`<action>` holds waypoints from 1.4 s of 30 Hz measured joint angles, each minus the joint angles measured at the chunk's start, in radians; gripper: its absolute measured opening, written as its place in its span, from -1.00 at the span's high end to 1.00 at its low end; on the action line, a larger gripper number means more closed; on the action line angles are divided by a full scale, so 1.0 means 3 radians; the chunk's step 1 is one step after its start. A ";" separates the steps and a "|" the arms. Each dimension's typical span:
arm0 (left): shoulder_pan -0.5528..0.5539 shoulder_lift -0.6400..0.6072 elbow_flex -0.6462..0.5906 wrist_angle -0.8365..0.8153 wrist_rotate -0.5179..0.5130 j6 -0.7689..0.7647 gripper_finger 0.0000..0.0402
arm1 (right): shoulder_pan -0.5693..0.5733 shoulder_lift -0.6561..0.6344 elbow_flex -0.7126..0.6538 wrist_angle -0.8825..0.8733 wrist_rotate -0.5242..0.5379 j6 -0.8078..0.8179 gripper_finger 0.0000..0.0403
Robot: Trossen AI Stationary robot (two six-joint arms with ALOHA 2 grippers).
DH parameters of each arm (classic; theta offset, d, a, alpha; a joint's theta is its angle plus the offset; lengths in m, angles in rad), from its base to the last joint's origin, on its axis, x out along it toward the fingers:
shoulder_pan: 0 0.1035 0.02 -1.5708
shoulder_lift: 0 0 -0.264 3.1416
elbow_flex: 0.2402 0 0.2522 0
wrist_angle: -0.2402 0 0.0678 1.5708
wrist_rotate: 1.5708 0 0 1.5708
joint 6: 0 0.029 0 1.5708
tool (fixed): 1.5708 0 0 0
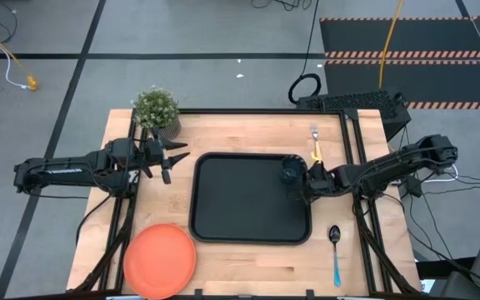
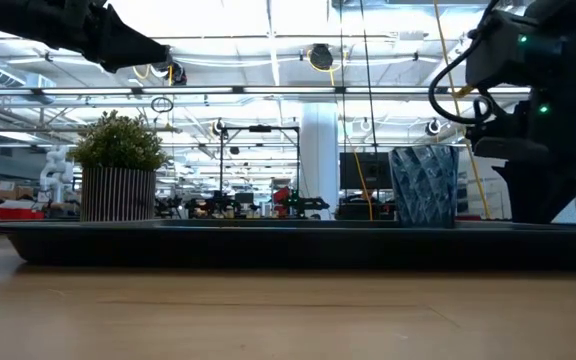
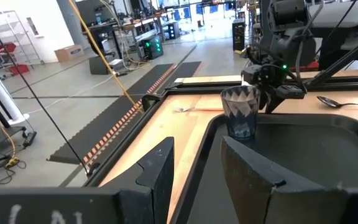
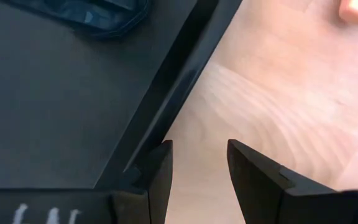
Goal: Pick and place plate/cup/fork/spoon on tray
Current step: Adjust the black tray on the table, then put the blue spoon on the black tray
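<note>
The cup (image 1: 290,173) stands upright inside the tray (image 1: 240,208), near its far right corner. The right gripper (image 1: 300,187) hovers just beside it over the tray's right edge, fingers parted and empty. The left gripper (image 1: 173,158) waits open off the tray's far left corner. The plate (image 1: 159,259) lies at the table's (image 1: 248,267) near left corner, the fork (image 1: 315,142) by the far edge, and the spoon (image 1: 335,250) right of the tray.

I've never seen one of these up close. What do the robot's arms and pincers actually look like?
Both arms are dark, nearly black, built of slim jointed segments with thin black cables trailing off them. The left pincer and the right pincer each end in two flat, dark, wedge-shaped fingers. Small green lights glow on the right arm.
</note>
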 joint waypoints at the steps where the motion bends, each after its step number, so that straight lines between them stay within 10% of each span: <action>1: 0.0000 -0.0001 0.0000 0.0000 0.0000 -0.0001 0.32 | -0.0006 0.0000 0.0000 -0.0003 -0.0008 -0.0018 0.28; 21: 0.0000 -0.0001 0.0000 0.0109 0.0000 0.0036 0.32 | 0.0334 -0.0545 0.0003 -0.0550 -0.0543 0.0462 0.37; 30: 0.0000 -0.0001 0.0000 0.0334 0.0001 0.0249 0.32 | 0.0857 -0.0578 0.0034 -0.0313 -0.1233 0.1485 0.45; 42: 0.0000 0.0012 0.0000 -0.0005 0.0115 0.0255 0.32 | 0.1701 -0.0028 0.1029 -0.0679 -0.1232 0.3085 0.45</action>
